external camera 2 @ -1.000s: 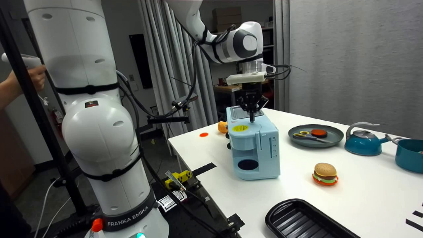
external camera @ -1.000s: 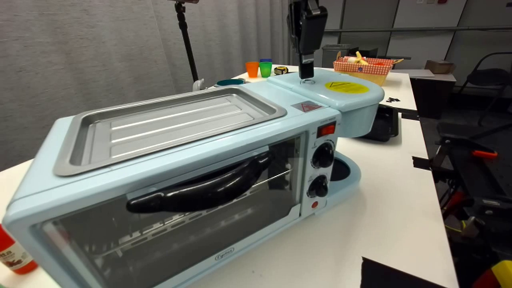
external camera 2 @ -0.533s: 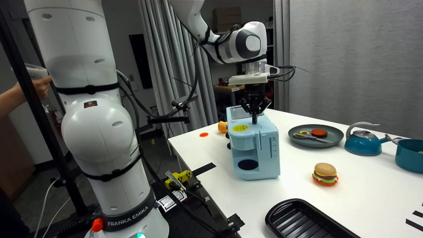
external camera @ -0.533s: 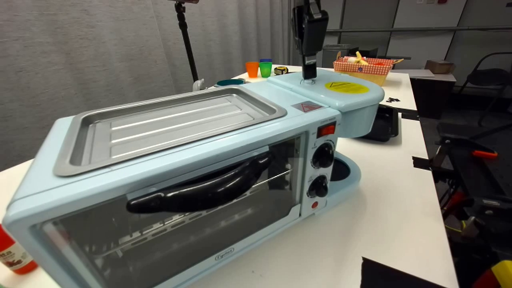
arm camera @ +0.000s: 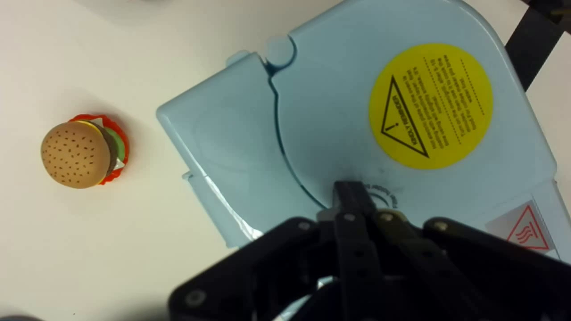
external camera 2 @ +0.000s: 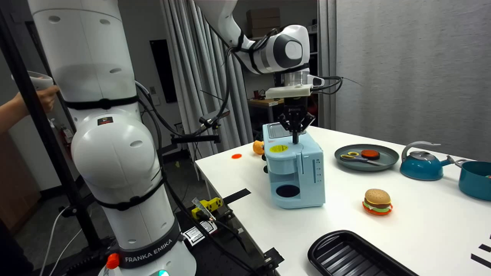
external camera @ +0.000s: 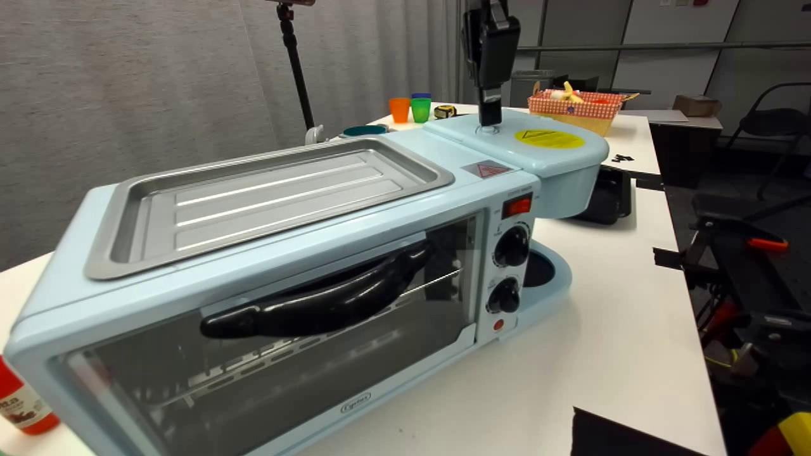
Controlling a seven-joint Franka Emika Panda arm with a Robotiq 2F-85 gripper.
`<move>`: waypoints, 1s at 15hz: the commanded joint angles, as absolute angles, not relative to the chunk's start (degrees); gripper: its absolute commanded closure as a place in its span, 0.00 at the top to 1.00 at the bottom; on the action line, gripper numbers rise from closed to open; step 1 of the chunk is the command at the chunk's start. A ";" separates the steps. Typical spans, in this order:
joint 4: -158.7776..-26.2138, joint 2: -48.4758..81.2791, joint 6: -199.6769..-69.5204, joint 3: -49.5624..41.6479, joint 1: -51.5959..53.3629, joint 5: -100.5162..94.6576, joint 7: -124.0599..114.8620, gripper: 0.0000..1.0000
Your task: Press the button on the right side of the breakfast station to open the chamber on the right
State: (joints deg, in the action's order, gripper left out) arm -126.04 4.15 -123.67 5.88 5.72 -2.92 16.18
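I am holding my pincer [external camera 2: 295,139] closed on nothing; having just shifted slightly, it is standing on or barely above the half-hidden button [arm camera: 379,201], I cannot tell which, so pressing is probably starting. The chamber [external camera 2: 282,166] is sitting unopened at the end of the breakfast station [external camera: 298,253]. My arm [external camera 2: 264,57] is reaching across above, pointing straight down.

Button [arm camera: 378,202] partly hidden by the claw [arm camera: 354,196]

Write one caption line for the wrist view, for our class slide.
Closed gripper over the pale blue chamber, near its yellow sticker, while a burger sits apart on the white table.
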 commanded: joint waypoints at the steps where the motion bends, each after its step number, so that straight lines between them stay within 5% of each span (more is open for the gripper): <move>1: -127.10 4.69 -122.45 6.33 6.00 -2.19 13.94 0.00; 15: -135.47 0.87 -126.02 6.12 5.95 -2.49 5.81 0.00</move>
